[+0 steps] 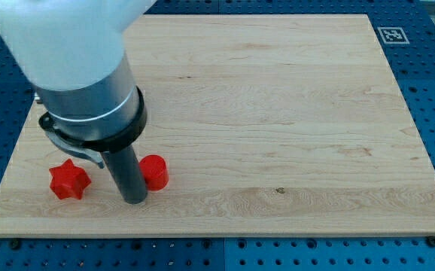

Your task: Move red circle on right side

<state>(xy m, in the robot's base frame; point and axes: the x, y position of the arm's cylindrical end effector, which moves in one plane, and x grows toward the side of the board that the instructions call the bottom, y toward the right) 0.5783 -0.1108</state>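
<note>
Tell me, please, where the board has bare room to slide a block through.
Everything to the view's right of the red circle is bare wood. It is crowded at the bottom left: my tip stands between the circle and the red star.

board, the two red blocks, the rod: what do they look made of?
Board: light wood, matte, by its grain lines and a small dark knot.
Red circle and red star: uniform saturated red, smooth, no grain; probably plastic or painted wood, can't tell which.
Rod: dark grey, smooth with a faint sheen, likely plastic or metal. My tip sits against the circle's left side, star further left.
</note>
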